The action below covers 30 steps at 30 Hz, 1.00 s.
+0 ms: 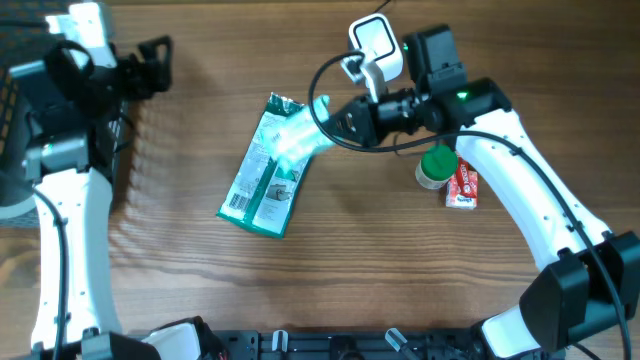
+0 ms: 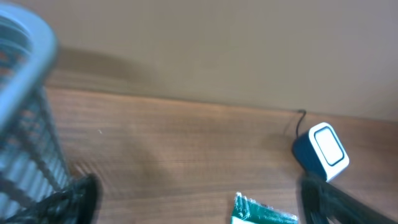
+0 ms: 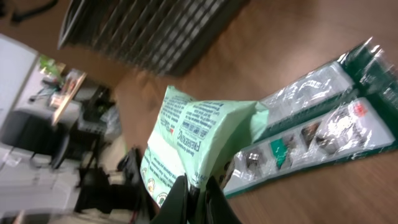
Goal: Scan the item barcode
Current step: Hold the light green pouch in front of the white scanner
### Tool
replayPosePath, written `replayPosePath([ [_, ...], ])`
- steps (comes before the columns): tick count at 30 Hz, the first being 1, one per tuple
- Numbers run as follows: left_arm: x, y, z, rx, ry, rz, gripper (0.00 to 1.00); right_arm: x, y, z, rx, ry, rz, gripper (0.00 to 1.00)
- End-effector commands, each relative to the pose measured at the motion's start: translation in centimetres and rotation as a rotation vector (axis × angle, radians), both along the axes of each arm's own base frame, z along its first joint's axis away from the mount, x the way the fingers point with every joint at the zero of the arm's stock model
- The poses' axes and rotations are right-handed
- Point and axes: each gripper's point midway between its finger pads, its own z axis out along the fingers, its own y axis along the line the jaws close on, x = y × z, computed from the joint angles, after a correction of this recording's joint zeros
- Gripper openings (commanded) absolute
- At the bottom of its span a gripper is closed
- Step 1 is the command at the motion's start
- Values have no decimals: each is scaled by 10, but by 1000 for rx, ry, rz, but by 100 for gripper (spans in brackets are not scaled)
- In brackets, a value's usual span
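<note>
My right gripper (image 1: 328, 122) is shut on the edge of a light green pouch (image 1: 300, 138) and holds it up above the table. In the right wrist view the printed pouch (image 3: 199, 130) rises from between the closed fingers (image 3: 214, 202). A white and blue barcode scanner (image 1: 375, 45) stands at the back, just right of the pouch; the left wrist view shows the scanner (image 2: 323, 149) too. My left gripper (image 1: 160, 66) hangs open and empty at the far left, well away from the pouch.
A long green and white packet (image 1: 262, 172) lies flat under the pouch. A green-capped bottle (image 1: 437, 165) and a red box (image 1: 462, 188) sit under my right arm. A wire basket (image 1: 10, 100) stands at the left edge.
</note>
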Motion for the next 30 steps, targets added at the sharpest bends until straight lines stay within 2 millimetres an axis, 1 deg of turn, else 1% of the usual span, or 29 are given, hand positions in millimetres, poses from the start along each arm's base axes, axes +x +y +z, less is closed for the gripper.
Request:
replayPosePath([
  [1, 6, -5, -33, -40, 94, -16, 100, -22, -1, 11, 69, -147, 175, 4],
  [3, 5, -6, -46, -51, 139, -15, 100, -24, -5, 4, 35, -164, 188, 4],
  [4, 3, -6, -55, -58, 171, -14, 100, -21, -8, -3, -13, -165, 168, 4],
  [6, -1, -7, -65, -70, 217, -14, 100, -7, -18, -19, -130, -134, 76, 4],
  [8, -6, -8, -71, -78, 249, -14, 100, -3, -23, -25, -174, -110, 30, 4],
  [9, -8, -9, -73, -81, 259, -13, 100, -2, -23, -25, -171, -114, 31, 4],
  [11, -8, -9, -73, -81, 263, -13, 100, 0, -22, -24, -169, -133, 35, 4],
  [15, -8, -9, -73, -81, 262, -13, 100, -4, -23, -26, -181, -200, 95, 4],
  [23, -8, -9, -73, -82, 263, -13, 100, -1, -26, -29, -212, -314, 155, 4],
  [30, -8, -9, -73, -81, 262, -13, 100, 1, -26, -28, -209, -326, 156, 4],
])
